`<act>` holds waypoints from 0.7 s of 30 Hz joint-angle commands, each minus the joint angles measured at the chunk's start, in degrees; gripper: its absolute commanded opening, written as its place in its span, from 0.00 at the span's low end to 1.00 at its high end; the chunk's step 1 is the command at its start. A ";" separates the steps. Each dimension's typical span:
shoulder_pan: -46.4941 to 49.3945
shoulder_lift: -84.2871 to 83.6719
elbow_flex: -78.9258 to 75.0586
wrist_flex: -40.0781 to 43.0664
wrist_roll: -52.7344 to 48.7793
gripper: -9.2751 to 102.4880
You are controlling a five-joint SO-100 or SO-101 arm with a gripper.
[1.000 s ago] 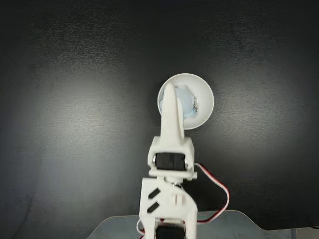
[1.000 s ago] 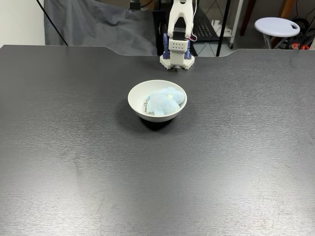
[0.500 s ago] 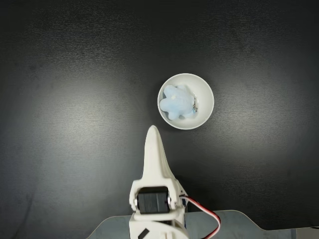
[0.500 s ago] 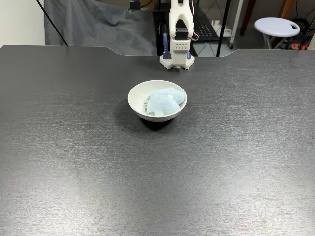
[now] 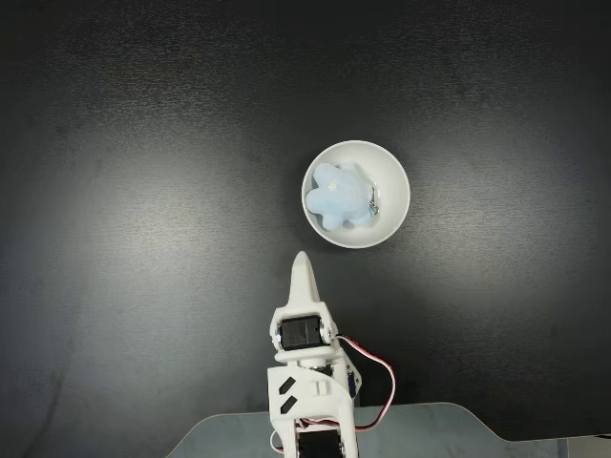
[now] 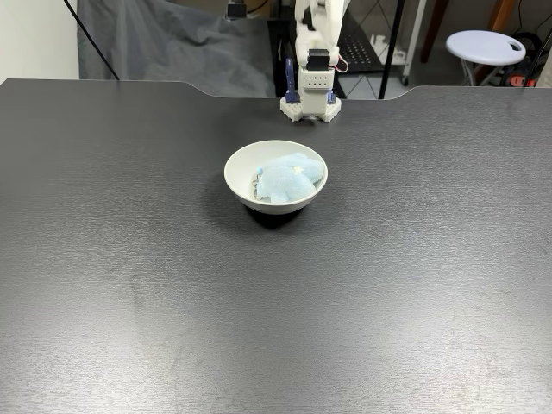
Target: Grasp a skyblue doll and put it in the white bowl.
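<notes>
Skyblue doll sat inside white bowl, up-right of gripper; jaws prob. together, holding nothing, can't confirm.

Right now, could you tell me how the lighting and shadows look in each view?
In a fixed view from above, a bright glare patch washes the table left of the white bowl; in a fixed view from the front, light is even, with a dark shadow under the bowl.

Top-down fixed view: white arm folded over its base, the gripper tapering to one point, its fingers together. Nothing is held.
</notes>
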 commanded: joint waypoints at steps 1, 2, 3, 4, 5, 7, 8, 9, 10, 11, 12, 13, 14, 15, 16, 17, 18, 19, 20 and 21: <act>-0.26 5.27 6.15 -0.53 -0.26 0.08; -0.26 5.01 6.59 -0.53 -0.26 0.08; -0.26 5.01 6.86 -0.53 -0.26 0.08; -0.26 5.01 7.29 -0.53 0.44 0.08; -0.35 5.01 7.56 -0.53 0.53 0.08; -0.18 5.01 8.53 -0.53 0.62 0.08; -0.09 5.01 9.40 -0.53 0.70 0.08; 0.00 5.01 10.63 -0.53 0.70 0.08; 0.00 5.01 11.78 -0.53 0.70 0.08; 0.00 5.01 12.83 -0.53 0.79 0.08; 0.09 5.01 13.71 -0.53 1.05 0.08; 0.18 5.01 14.24 -0.53 1.93 0.08; 0.26 5.01 14.50 -0.53 3.52 0.08; 0.79 5.01 14.50 -0.53 5.63 0.08; 1.85 5.01 14.59 -0.53 8.17 0.08; 2.99 5.01 14.68 -0.53 11.16 0.08; 4.04 5.01 14.77 -0.53 14.41 0.08; 4.92 4.92 14.77 0.09 17.40 0.08; 5.19 4.92 14.85 0.18 19.25 0.08; 4.92 4.83 14.85 0.26 20.83 0.08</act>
